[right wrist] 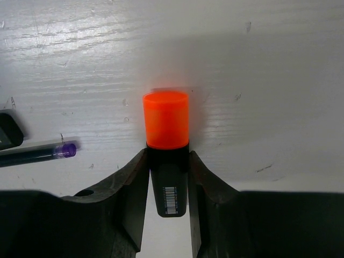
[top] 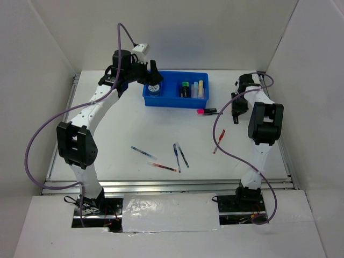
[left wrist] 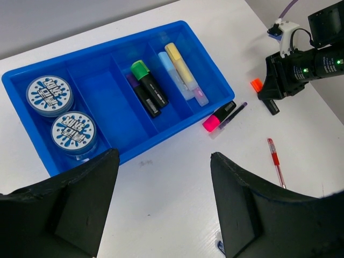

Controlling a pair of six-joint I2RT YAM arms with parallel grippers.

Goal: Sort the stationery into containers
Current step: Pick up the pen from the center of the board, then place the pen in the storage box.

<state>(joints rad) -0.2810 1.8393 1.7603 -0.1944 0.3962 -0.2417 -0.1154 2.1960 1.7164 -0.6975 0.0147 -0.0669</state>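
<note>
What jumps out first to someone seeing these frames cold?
The bright blue tray at the far middle, with two round tubs in its left compartment and markers in the right ones. Next, the right hand, closed on an orange highlighter that lies just right of the tray. Several pens lie scattered in the near middle.

Left hand (left wrist: 161,161) hangs with fingers spread wide; right hand (right wrist: 167,158) reaches low, fingers drawn close.
</note>
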